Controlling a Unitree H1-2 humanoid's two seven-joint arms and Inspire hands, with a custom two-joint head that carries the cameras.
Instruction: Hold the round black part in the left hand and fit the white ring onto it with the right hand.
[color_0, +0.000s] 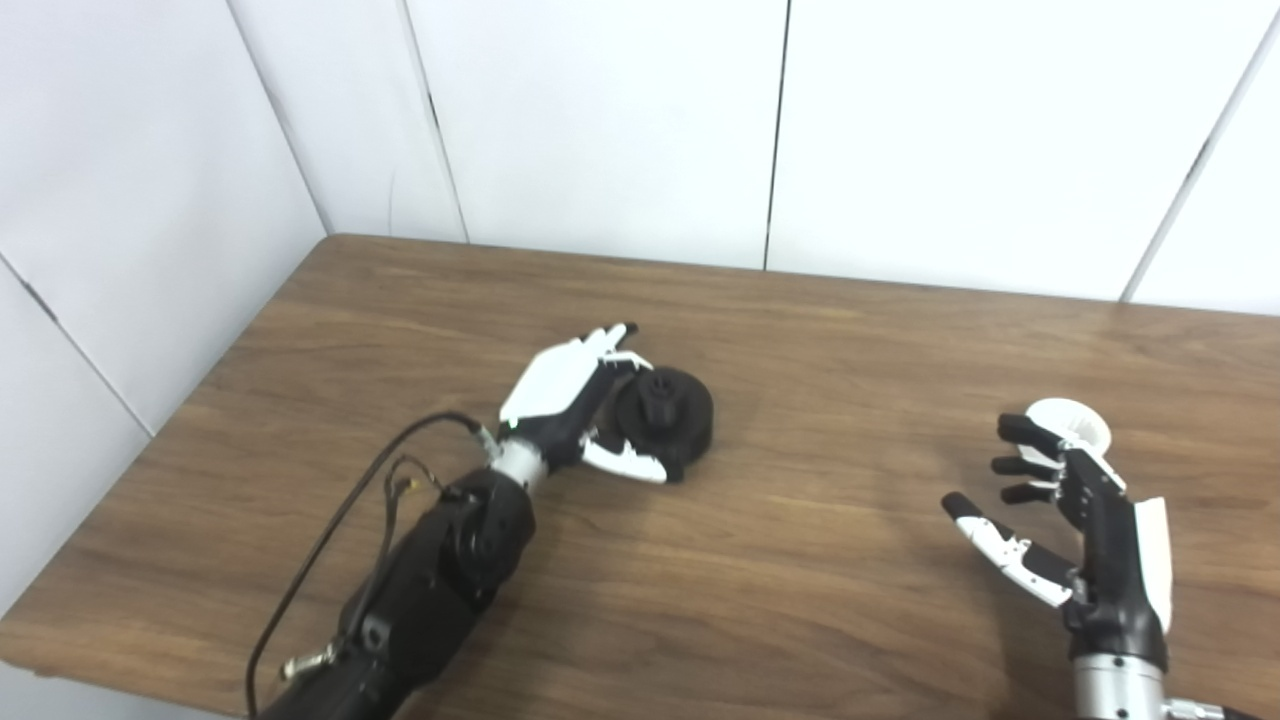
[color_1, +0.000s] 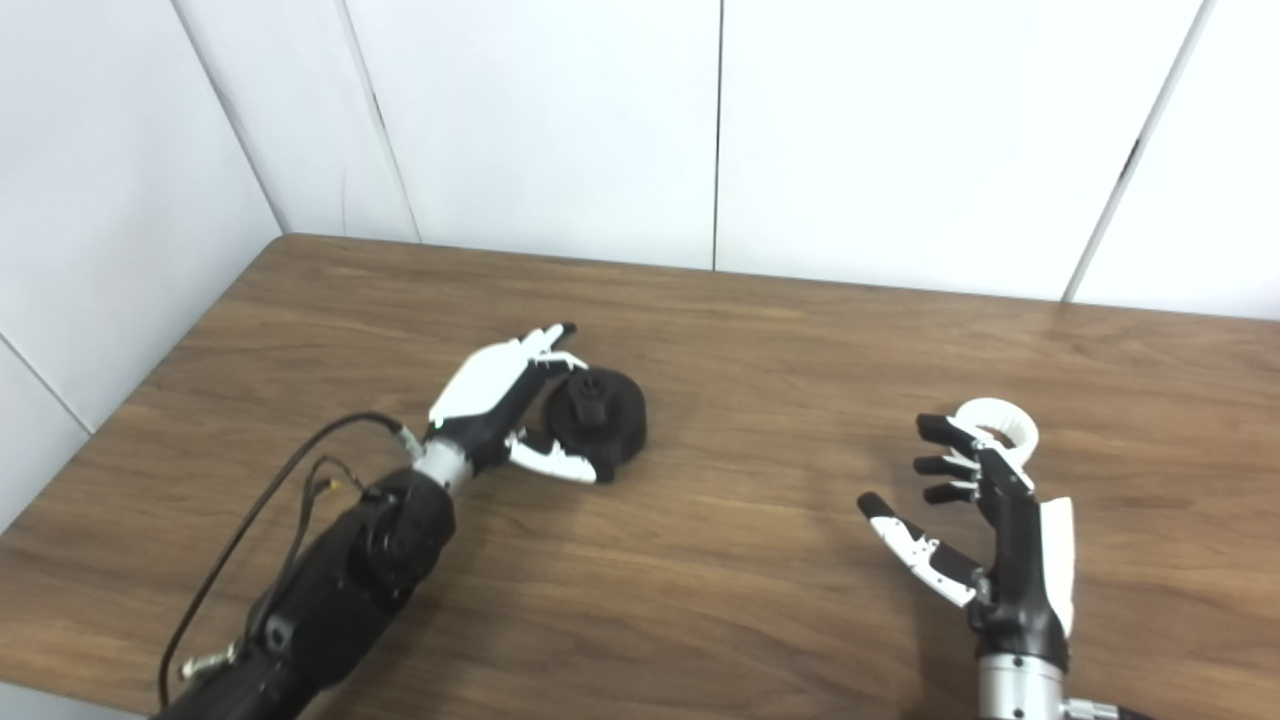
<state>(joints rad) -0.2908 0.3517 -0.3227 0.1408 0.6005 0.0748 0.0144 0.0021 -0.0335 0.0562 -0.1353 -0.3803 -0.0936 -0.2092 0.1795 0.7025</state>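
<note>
The round black part (color_0: 668, 412) lies on the wooden table (color_0: 800, 580), left of centre, with a small hub sticking up from it. My left hand (color_0: 565, 400) cups it from the left: the fingers stretch straight along its far side and the thumb lies against its near edge, with no closed grip. The white ring (color_0: 1078, 421) rests on the table at the right. My right hand (color_0: 1085, 520) stands upright just in front of the ring, open, fingers loosely curled and thumb spread to the left, holding nothing. Its fingertips hide the ring's near-left edge.
White wall panels (color_0: 600, 120) close off the table's far side and left side. The table's near-left edge (color_0: 130, 665) runs under my left forearm, and a black cable (color_0: 330, 520) loops off that arm.
</note>
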